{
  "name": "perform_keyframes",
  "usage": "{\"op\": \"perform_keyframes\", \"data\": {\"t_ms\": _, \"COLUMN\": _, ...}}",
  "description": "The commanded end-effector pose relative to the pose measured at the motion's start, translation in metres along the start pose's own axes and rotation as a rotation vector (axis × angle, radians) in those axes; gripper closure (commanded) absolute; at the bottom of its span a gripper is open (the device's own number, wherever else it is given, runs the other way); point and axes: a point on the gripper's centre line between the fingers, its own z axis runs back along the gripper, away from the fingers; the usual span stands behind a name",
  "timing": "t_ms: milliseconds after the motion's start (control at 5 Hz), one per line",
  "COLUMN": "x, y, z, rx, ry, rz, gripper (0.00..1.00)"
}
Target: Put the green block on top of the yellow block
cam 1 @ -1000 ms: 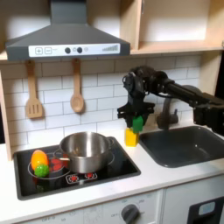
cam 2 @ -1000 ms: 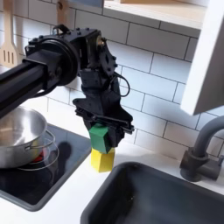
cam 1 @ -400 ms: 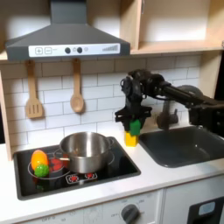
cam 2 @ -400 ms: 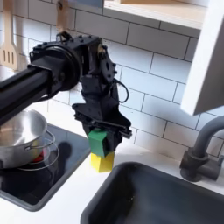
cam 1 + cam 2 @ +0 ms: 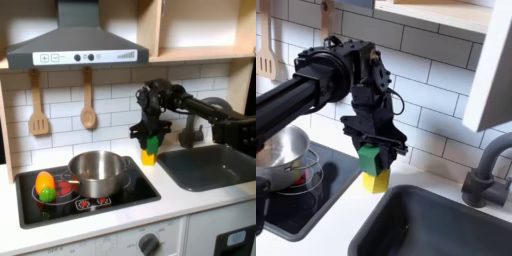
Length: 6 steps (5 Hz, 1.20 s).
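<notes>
**Gripping the green block over the yellow one**

Your end effector is closed on the green block, fingers pointing down at a tilt. In both exterior views the green block sits tilted and off-centre over the yellow block; whether they touch you cannot tell. The blocks are rectangular, taller than they are wide. They stand on the desk between the steel pot and the sink.

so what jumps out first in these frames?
The black arm's gripper sits over the green block, which rests on the yellow block, on the counter between the stove and the sink. In the first exterior view, a steel pot sits on the stove.
</notes>
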Motion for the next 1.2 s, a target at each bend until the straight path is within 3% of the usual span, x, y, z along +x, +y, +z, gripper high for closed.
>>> {"op": "perform_keyframes", "data": {"t_ms": 0, "x": -0.0007, "y": 0.0005, "z": 0.0010, "rx": 0.014, "ry": 0.012, "rz": -0.001, "gripper": 0.00}}
{"op": "perform_keyframes", "data": {"t_ms": 200, "x": -0.0031, "y": 0.0053, "z": 0.0016, "rx": 0.034, "ry": 0.008, "rz": 0.007, "gripper": 0.00}}
{"op": "perform_keyframes", "data": {"t_ms": 600, "x": 0.0005, "y": 0.0030, "z": 0.0029, "rx": 0.034, "ry": -0.009, "rz": -0.003, "gripper": 0.00}}
{"op": "perform_keyframes", "data": {"t_ms": 1000, "x": -0.0050, "y": 0.0045, "z": -0.0005, "rx": 0.029, "ry": 0.011, "rz": 0.006, "gripper": 0.00}}
